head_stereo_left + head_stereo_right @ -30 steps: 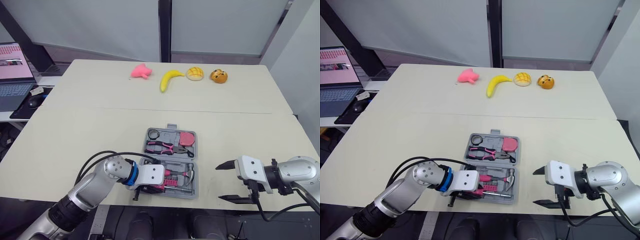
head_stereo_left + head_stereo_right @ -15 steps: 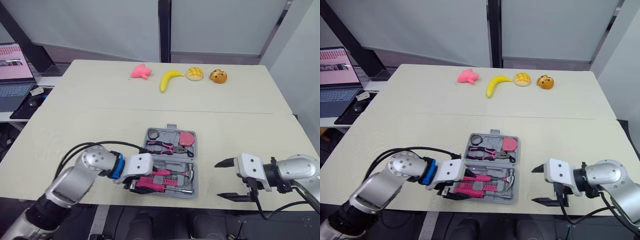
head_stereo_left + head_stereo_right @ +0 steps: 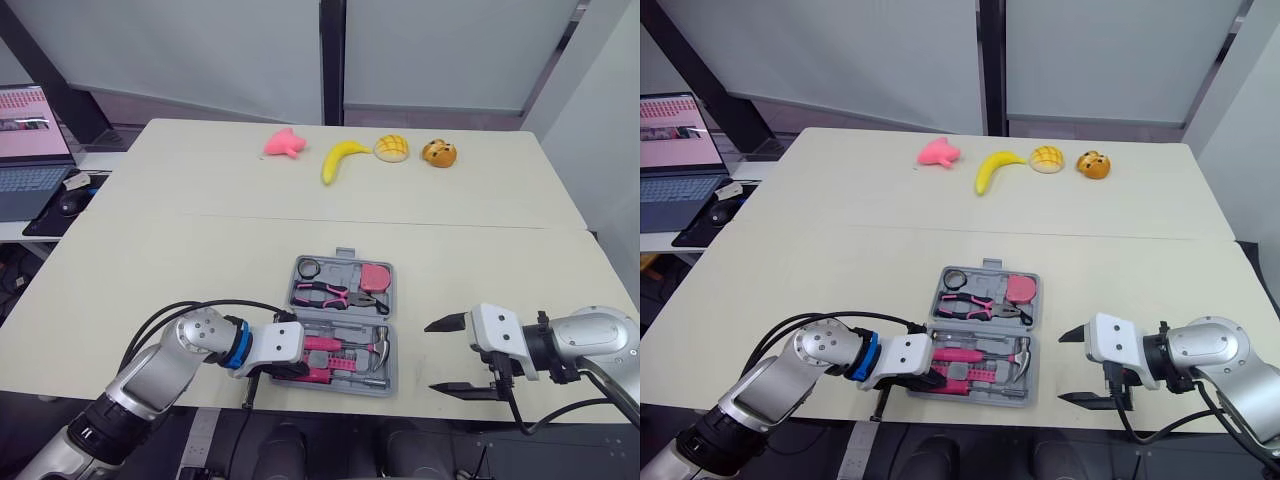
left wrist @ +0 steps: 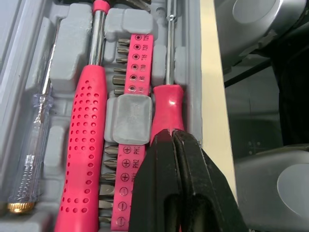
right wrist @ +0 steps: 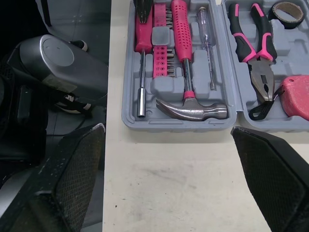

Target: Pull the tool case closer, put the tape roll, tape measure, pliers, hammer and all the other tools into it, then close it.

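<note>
The grey tool case (image 3: 392, 322) lies open near the table's front edge. Its far half holds the tape roll (image 3: 306, 268), pliers (image 3: 330, 294) and pink tape measure (image 3: 374, 276). The near half holds the hammer (image 5: 190, 108), a bit strip (image 4: 129, 63), a clear tester (image 4: 34, 140) and a pink screwdriver (image 4: 166, 104) in the slot by the front wall. My left gripper (image 4: 172, 137) is shut, its tips resting over the screwdriver's handle at the case's front left. My right gripper (image 3: 445, 355) hangs wide open to the right of the case, holding nothing.
A pink toy (image 3: 281, 143), a banana (image 3: 340, 158), a bun (image 3: 390, 148) and an orange toy (image 3: 437, 153) lie along the far side of the table. A laptop (image 3: 30, 140) sits on a side desk to the left. The table's front edge runs just in front of the case.
My left arm shifted a little over the case's front left corner. The pink screwdriver, lifted half a second ago, now lies flat in its slot. The right gripper barely moved.
</note>
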